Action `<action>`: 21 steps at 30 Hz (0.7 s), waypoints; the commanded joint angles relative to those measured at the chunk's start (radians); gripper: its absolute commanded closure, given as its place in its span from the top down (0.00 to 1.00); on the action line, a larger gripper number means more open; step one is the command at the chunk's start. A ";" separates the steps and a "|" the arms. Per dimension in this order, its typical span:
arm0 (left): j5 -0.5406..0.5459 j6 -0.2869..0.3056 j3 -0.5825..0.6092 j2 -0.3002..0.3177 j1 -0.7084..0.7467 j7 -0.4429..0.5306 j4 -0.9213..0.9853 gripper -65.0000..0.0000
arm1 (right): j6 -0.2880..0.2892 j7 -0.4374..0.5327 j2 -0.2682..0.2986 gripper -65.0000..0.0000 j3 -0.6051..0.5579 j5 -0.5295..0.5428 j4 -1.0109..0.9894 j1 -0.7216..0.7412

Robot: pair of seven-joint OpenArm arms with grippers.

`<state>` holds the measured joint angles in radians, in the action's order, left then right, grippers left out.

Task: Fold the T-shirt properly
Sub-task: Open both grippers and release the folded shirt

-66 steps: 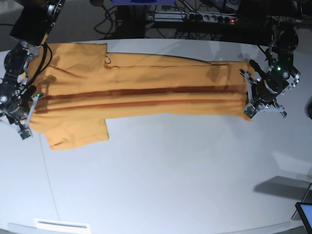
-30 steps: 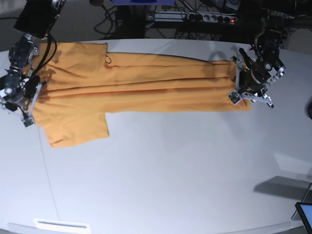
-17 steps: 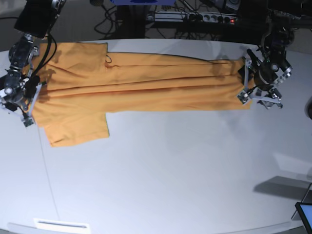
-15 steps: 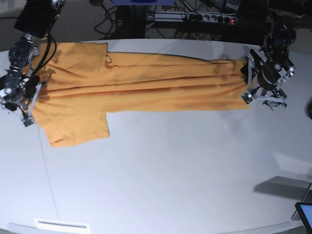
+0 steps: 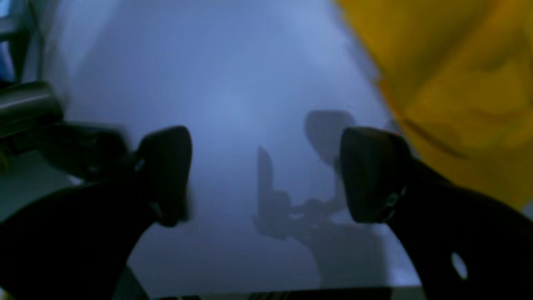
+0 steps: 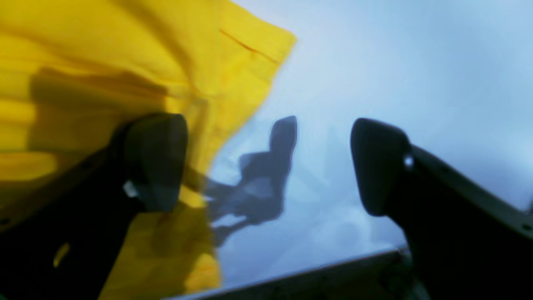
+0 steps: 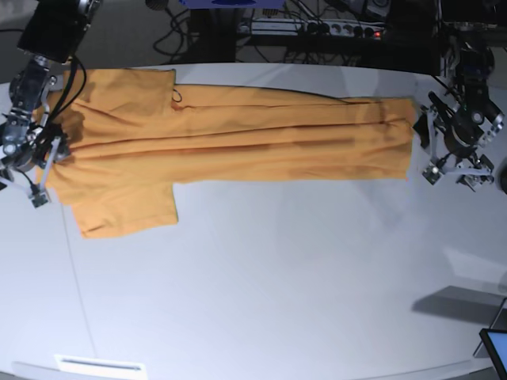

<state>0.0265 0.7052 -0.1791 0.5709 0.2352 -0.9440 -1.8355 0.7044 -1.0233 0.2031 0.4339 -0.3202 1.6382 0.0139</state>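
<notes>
Base view: the plain orange-yellow cloth T-shirt (image 7: 222,138) lies stretched along the far edge of the white desk (image 7: 277,277); both ends have been released since earlier. Left wrist view: the left gripper (image 5: 266,175) is seen with jaws wide, empty, beside the hem. Right wrist view: the right gripper (image 6: 268,164) is spread wide, one jaw over cloth.

Table (image 7: 261,285) bare, passable below T-shirt (image 7: 238,142); cables (image 7: 317,36) crowd far edge
</notes>
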 commanded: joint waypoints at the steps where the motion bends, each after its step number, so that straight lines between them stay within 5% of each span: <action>1: -0.007 -0.007 -0.024 0.019 -0.012 0.007 -0.017 0.84 | -0.006 0.005 0.017 0.91 0.004 -0.041 0.015 0.021; 10: -0.007 -0.007 -0.063 0.019 -0.058 0.007 -0.016 0.84 | -0.006 0.145 -0.020 0.91 0.006 -0.405 -0.002 0.097; 21: -0.007 -0.007 -0.064 0.001 -0.089 0.007 -0.016 0.84 | -0.006 0.149 -0.084 0.92 0.003 -0.414 0.006 0.100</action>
<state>0.0231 0.7078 -0.2344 0.5514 0.1661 -0.9524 -1.8362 0.7071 -0.8803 0.1043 0.4362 -0.7223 1.6257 0.0940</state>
